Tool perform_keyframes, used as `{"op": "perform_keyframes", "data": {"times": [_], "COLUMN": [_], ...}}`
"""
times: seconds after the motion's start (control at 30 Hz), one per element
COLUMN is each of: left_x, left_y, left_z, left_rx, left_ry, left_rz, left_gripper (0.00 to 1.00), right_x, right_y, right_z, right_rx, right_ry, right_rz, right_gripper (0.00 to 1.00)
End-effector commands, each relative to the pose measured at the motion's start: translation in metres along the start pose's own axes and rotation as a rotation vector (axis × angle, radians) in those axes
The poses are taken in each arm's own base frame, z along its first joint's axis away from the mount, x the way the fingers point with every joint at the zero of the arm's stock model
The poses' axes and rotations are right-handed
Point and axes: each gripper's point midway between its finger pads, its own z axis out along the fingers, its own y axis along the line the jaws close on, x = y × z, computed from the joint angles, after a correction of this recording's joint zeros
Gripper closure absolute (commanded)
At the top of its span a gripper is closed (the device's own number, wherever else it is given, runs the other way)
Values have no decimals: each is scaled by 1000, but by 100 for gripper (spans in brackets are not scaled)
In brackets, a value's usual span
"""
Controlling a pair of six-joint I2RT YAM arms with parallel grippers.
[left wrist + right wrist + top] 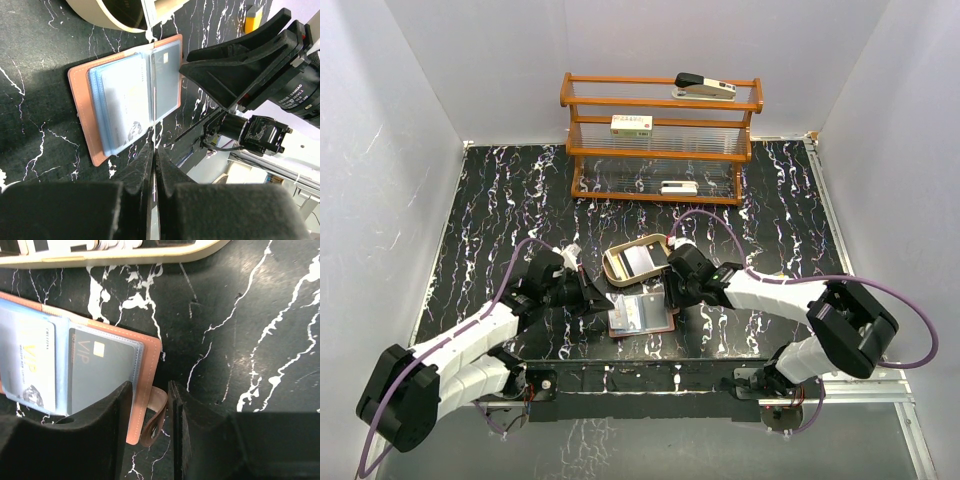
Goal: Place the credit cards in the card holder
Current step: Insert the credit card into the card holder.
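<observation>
The reddish-brown card holder (642,314) lies open on the black table between both grippers. Its bluish pockets show a dark VIP credit card (100,375) on the right and a pale one (27,360) on the left. More credit cards (638,262) lie in the tan tray just behind it. My left gripper (154,147) is shut above the holder's left edge, with a card standing edge-on between its jaws. My right gripper (150,385) stands partly open astride the holder's right edge, with the snap strap (157,412) in the gap.
The tan oval tray (611,268) sits right behind the card holder; its rim (125,257) is behind my right fingers. A wooden rack (660,140) at the back carries a stapler (705,86) and white boxes (631,124).
</observation>
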Motion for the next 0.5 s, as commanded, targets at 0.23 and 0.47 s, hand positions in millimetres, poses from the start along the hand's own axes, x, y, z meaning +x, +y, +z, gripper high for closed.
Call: {"op": "perform_keyframes", "data": {"times": [0.23,0.47], "left_x": [8,11], "left_y": [-1,7], "left_z": [0,1], "left_rx": [14,-10], "left_ry": [47,55], "left_rz": [4,-3], "left_gripper": [100,100], "right_x": [2,0], "right_y": [28,36], "right_z": [7,11], "right_rx": [-157,-170], "right_ry": [-12,-17], "right_rz": [3,-32], "right_gripper": [71,74]}}
